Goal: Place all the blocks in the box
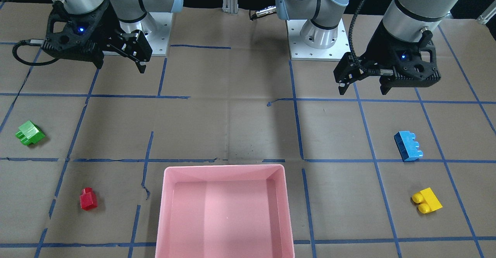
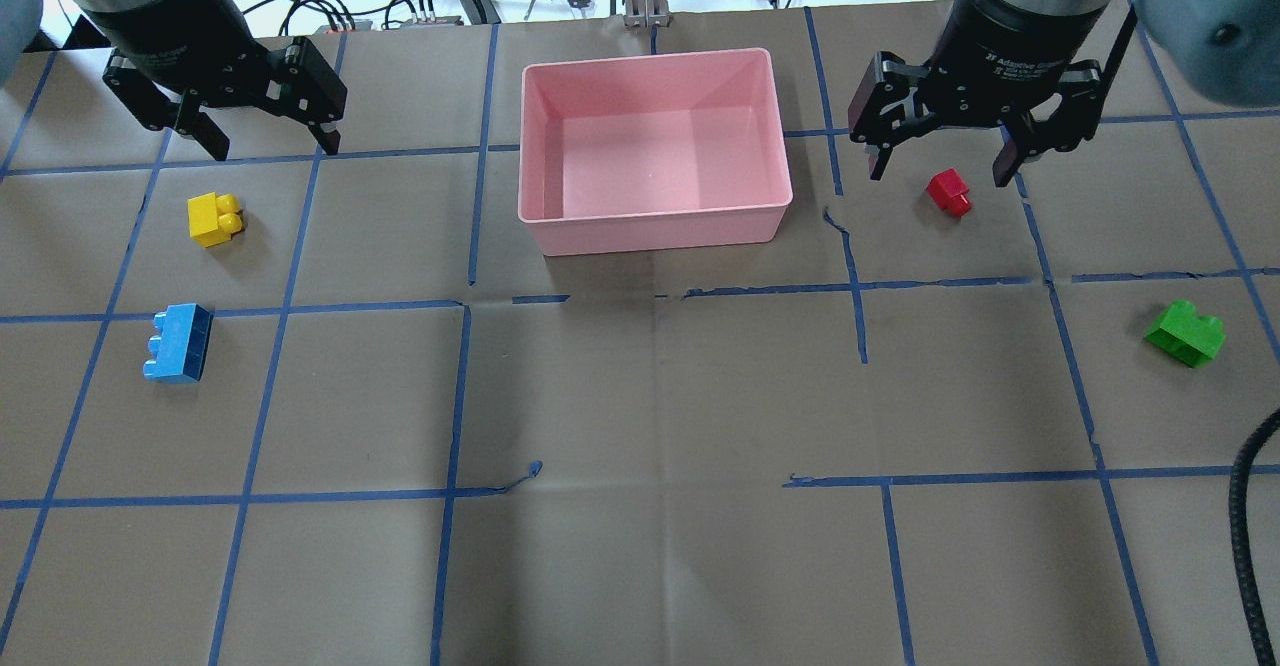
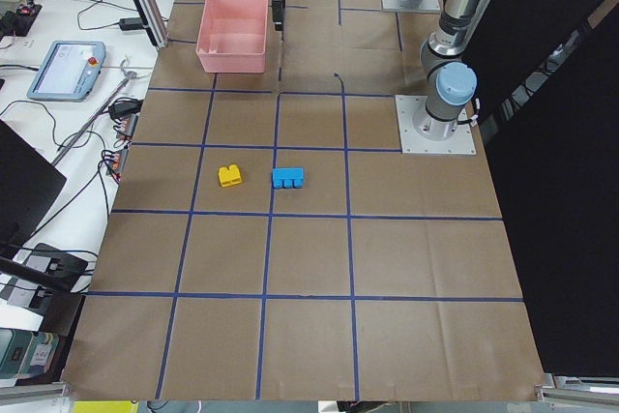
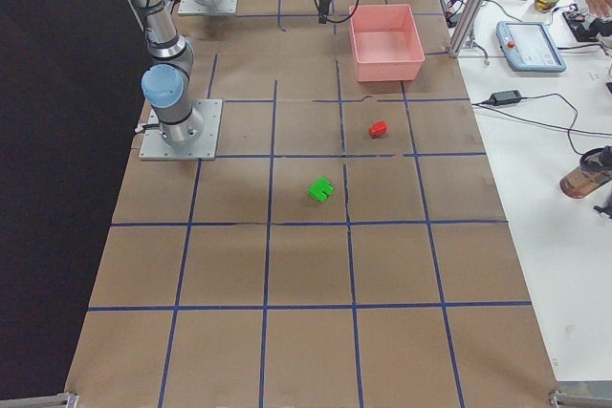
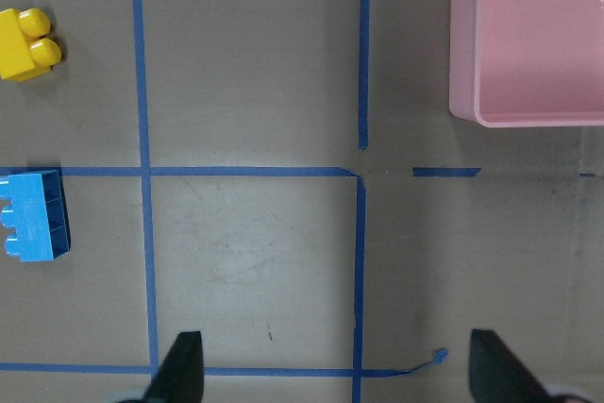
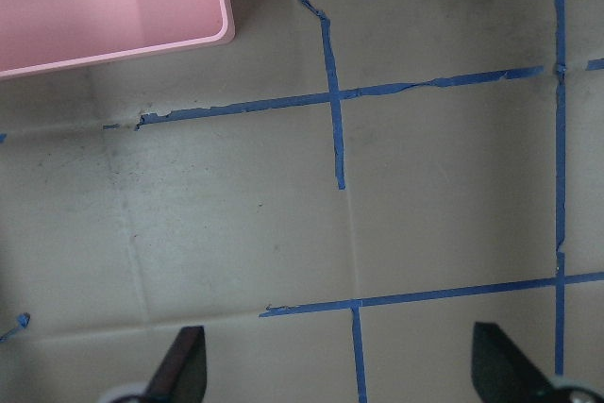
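Front-facing: the pink box (image 1: 224,168) sits on the surface (image 1: 232,126), long axis across the robot. The blue block (image 1: 408,145) and yellow block (image 1: 426,200) lie well off the box's robot-left side, the green block (image 1: 30,133) and red block (image 1: 88,199) off its robot-right.

Overhead: the blue block's long axis runs toward the robot, studs facing away from the box; the yellow block's studs face the box.

Wrist views: the left jaws and the right jaws both gape wide, holding nothing.

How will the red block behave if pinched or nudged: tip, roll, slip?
The red block looks like rigid moulded plastic, so probably stiff and light. Its flat faces suggest no rolling, but it is small and may skid or twist when nudged. Glossy sides could slip unless pinched squarely.
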Robot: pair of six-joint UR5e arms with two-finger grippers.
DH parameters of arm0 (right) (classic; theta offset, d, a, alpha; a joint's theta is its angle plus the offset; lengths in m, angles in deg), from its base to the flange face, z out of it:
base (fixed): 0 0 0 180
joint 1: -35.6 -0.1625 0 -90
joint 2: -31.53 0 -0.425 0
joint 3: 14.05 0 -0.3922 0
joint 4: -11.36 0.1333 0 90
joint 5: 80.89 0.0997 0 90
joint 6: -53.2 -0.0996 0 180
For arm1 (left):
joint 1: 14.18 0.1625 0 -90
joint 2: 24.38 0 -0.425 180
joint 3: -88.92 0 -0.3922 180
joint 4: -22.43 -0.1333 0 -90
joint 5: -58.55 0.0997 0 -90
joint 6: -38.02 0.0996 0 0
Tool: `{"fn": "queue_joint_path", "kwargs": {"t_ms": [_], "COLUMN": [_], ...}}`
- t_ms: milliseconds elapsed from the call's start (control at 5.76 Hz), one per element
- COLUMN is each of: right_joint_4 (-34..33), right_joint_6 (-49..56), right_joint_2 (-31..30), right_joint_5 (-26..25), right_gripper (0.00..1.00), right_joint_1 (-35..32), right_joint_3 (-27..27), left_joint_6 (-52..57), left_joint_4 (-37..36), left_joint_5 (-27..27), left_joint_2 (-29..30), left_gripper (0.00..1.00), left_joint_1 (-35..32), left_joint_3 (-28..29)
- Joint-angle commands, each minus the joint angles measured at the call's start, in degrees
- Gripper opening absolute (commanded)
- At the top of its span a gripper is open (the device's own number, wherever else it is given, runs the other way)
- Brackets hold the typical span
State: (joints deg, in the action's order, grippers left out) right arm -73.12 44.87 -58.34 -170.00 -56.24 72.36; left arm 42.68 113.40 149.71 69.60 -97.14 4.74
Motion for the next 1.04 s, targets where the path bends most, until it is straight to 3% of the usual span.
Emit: {"fn": "queue_joint_path", "kwargs": {"t_ms": [0, 520, 867], "right_joint_4": [-0.1, -0.2, -0.1], "right_joint_6": [0.0, 0.0, 0.1], "right_joint_2": [0.0, 0.0, 0.0], "right_joint_5": [0.0, 0.1, -0.1], "right_gripper": [1.00, 1.00, 1.00], "right_joint_1": [0.0, 0.0, 0.0], "right_joint_3": [0.0, 0.1, 0.1], "left_joint_6": [0.9, 13.9, 23.9], "left_joint_4": [-2.4, -3.3, -14.5], "left_joint_5": [0.3, 0.5, 0.4], "left_joint_2": [2.2, 8.6, 10.4], "left_gripper": [0.99, 0.99, 0.99], "left_joint_1": [9.6, 23.7, 25.7], "left_joint_3": [-0.9, -3.0, -9.4]}}
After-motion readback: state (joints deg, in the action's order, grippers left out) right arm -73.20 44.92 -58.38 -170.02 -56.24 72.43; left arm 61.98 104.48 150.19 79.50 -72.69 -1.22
